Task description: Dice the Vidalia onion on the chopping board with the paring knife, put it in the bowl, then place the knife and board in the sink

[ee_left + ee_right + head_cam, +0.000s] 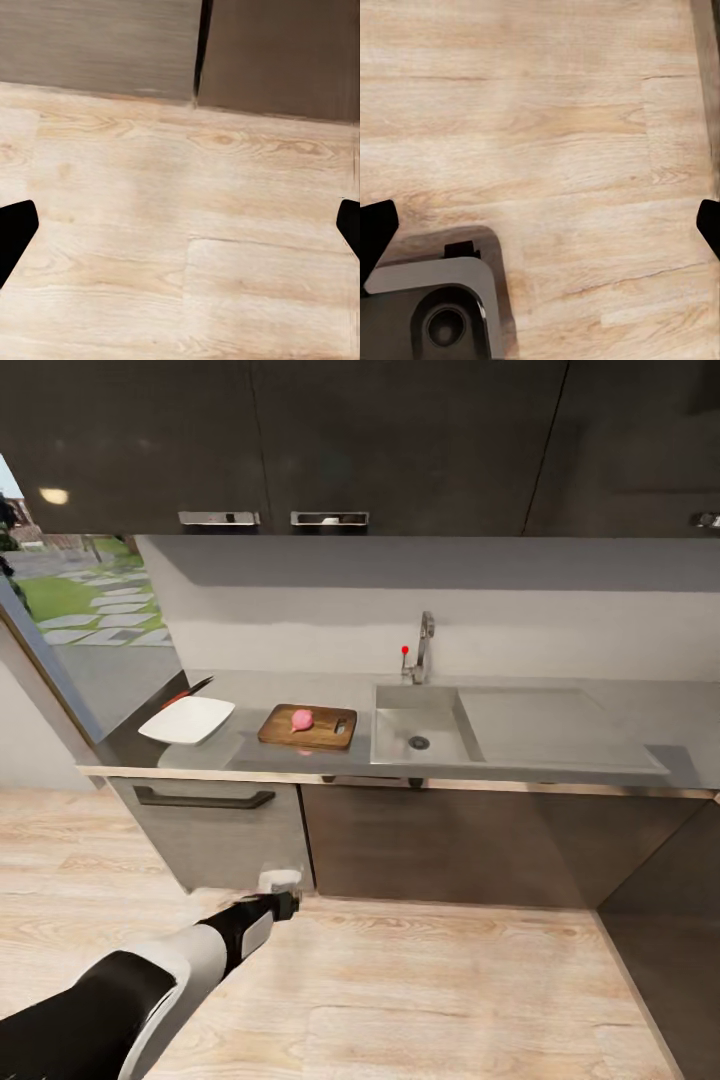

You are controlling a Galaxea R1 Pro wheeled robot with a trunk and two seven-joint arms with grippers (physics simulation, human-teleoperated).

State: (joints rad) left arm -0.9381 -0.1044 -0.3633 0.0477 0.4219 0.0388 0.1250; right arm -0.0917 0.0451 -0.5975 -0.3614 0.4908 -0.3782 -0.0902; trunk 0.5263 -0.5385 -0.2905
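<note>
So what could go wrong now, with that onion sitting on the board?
The onion is round and lies loose on the chopping board, so it might roll off when nudged or cut. The paring knife lies behind the bowl, near the countertop's left end; reaching over could bump the bowl or push the knife off. The left gripper hangs low by the cabinets, so lifting it carelessly could hit the counter edge.

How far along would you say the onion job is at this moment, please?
Done: the pinkish whole onion lies on the dark brown wooden chopping board, out of the steel sink. In hand: nothing; the left gripper hangs open over the wooden floor. Left: dicing, filling the white square bowl, then sinking the red-handled knife and board.
</note>
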